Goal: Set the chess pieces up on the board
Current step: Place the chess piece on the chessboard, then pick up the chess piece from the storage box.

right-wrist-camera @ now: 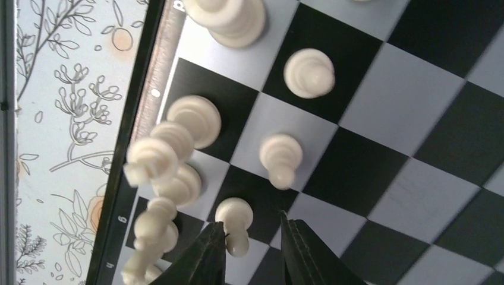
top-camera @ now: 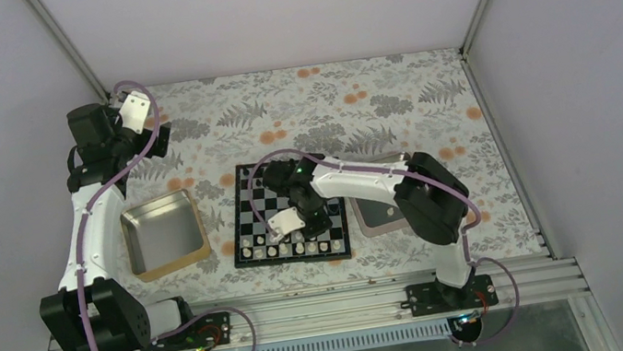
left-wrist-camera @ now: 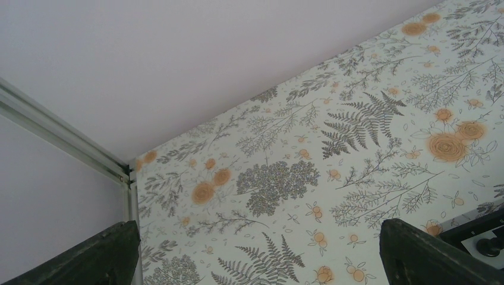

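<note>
Jaws on right gripper point(right-wrist-camera: 252, 249) narrow but not clamped, white pawn point(right-wrist-camera: 234, 215) upright between the tips on the board point(right-wrist-camera: 380, 178), probably being lined up with chess pieces point(right-wrist-camera: 193, 119) just ahead; left gripper point(left-wrist-camera: 255, 258) wide, empty, well away, likely to avoid fouling.

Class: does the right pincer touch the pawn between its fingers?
Cannot tell. Right wrist view: the pawn overlaps one finger of the right pincer; neither contact nor gap is plain.

Cream chess pieces point(top-camera: 273, 251) on the black-and-silver board point(top-camera: 254, 206).
I'm seeing them standing upright, lining two rows along its near edge; the board is lying flat.
</note>
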You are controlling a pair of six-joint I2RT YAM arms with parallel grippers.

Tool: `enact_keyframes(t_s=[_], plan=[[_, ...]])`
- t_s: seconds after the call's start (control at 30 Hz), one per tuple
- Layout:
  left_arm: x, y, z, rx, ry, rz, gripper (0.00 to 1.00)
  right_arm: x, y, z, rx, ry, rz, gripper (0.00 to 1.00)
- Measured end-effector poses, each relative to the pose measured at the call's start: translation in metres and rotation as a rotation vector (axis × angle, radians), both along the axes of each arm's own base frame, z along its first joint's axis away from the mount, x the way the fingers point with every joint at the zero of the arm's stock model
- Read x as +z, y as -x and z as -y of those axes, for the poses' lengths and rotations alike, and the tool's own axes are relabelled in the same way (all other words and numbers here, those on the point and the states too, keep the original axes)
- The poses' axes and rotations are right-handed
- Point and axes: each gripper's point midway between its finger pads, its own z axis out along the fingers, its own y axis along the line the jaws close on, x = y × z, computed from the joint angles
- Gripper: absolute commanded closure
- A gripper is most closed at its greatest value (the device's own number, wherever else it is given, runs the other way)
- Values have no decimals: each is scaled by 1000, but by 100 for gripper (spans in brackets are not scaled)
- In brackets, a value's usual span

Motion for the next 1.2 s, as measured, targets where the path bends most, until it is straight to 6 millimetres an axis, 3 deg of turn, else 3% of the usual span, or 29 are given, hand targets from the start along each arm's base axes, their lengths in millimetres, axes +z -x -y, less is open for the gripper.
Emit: enact_keyframes(t_s=[0.1, 0.4, 0.57, 0.7, 0.83, 0.97, 1.2], plan=[[0, 0, 0, 0, 0, 0, 0, 7, -5, 2, -13, -10, 18, 73], [0, 0, 0, 0, 0, 1, 0, 54, -9, 16, -46, -74, 64, 72], [3, 1, 0, -1, -1, 8, 0, 77, -20, 36, -113, -95, 94, 70], [3, 1, 0, 0, -1, 9, 0, 89, -52, 87, -277, -91, 141, 67], [3, 1, 0, 0, -1, 9, 0, 79, -75, 151, -457, -25, 152, 64], [3, 1, 0, 0, -1, 9, 0, 57, -75, 194, -558, 49, 115, 63], [3, 1, 0, 0, -1, 9, 0, 28, -71, 238, -635, 124, 84, 63]])
